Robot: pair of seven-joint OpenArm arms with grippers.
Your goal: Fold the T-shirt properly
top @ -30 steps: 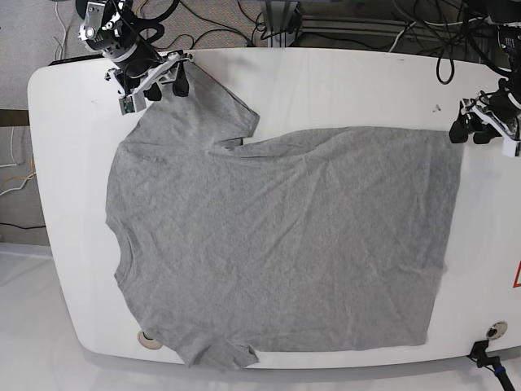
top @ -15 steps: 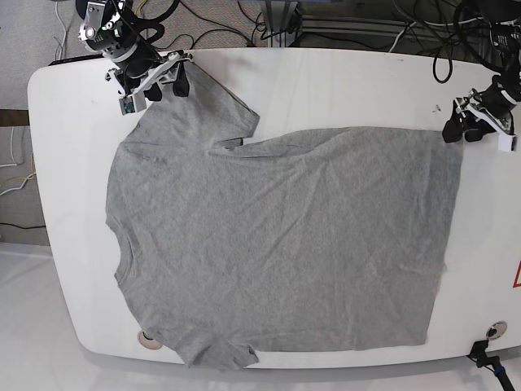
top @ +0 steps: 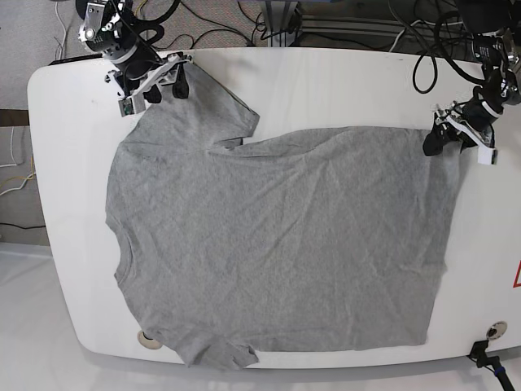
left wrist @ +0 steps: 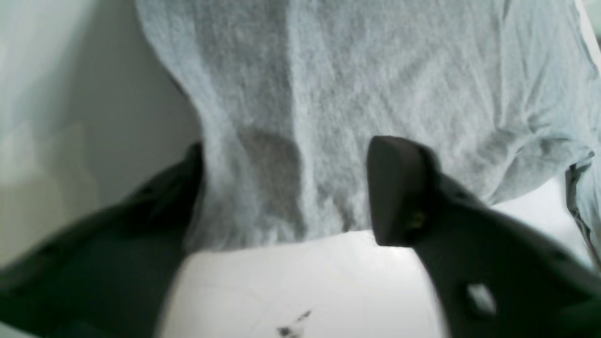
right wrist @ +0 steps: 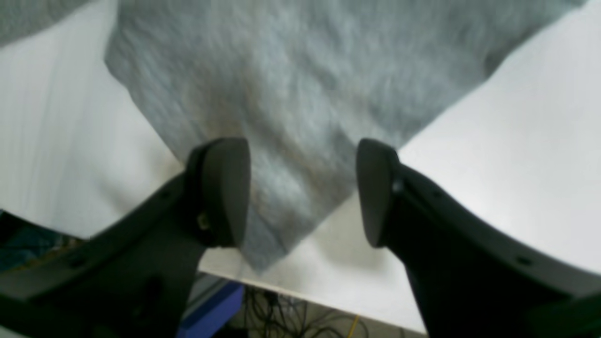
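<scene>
A grey T-shirt [top: 277,244] lies spread flat on the white table [top: 342,90], collar side to the left and hem to the right. My right gripper [top: 167,81] is at the far left, open, its fingers either side of the tip of the upper sleeve [right wrist: 305,70]; the sleeve's point lies between the fingers [right wrist: 225,188]. My left gripper [top: 440,140] is at the hem's far right corner, open. There one finger [left wrist: 399,197] rests over the cloth [left wrist: 375,70], while the other shows at the cloth's edge.
Cables run along the floor beyond the table's far edge [top: 244,32]. Round holes sit in the front corners [top: 147,339] [top: 495,330]. A red triangle mark [top: 516,277] is at the right edge. The table edge [right wrist: 328,300] lies just below the sleeve tip.
My left gripper has moved left and slightly down, from beside the hem onto the hem's upper corner. The right gripper and the shirt have stayed put.
</scene>
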